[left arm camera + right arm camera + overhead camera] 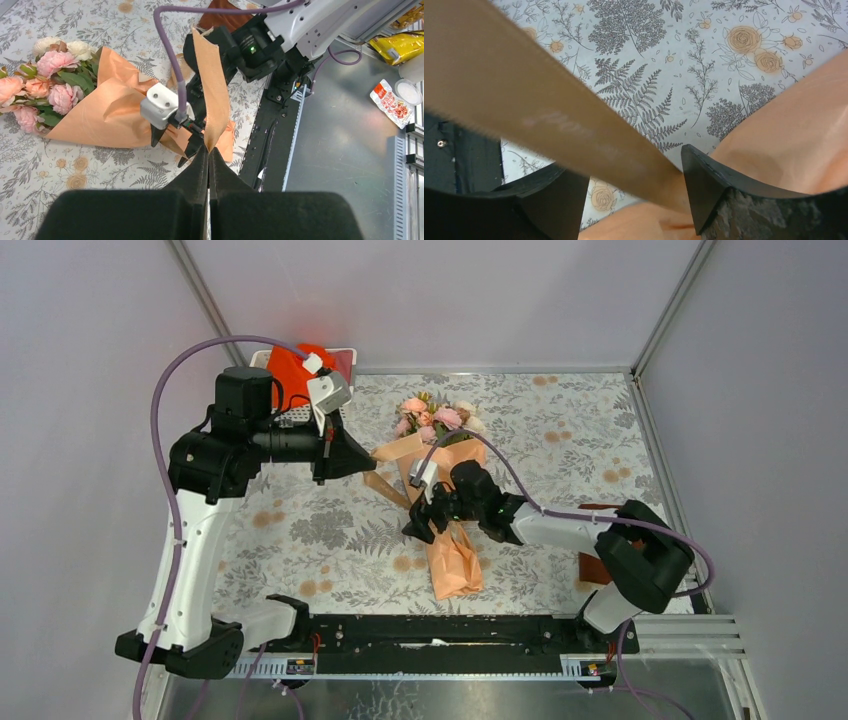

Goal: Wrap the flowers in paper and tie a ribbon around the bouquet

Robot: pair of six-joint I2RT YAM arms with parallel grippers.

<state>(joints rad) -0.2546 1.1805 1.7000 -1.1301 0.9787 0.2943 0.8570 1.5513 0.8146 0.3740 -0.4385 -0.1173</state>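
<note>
Pincers from above, two. Of these, left pincer (372,468) pressed together, pinching one end of the ribbon (388,490), just left of the bouquet (455,560). Further, right pincer (418,530) spread, set against the bouquet's left side near its middle, where the ribbon comes in. One bouquet, lying lengthwise on the leaf-patterned mat (300,530) of the bench, flowers (432,418) toward the far wall, paper tail toward the arm bases. One ribbon. One orange-red cloth (295,365) at the far left corner.

From the left wrist: dark tips closed tight on the ribbon (212,90), band widening up the frame in front of the right arm. Bouquet off to the left, cone of paper (110,107) opening toward about seven blooms, pink, peach and cream. Right pincer's fingers on the cone's near end.

From the right wrist: two dark fingers (714,200) wide apart, ribbon (549,110) slanting down into the gap, not pinched. Cannot tell whether touching either finger. Peach paper at lower right, just beside the right-hand finger.
</note>
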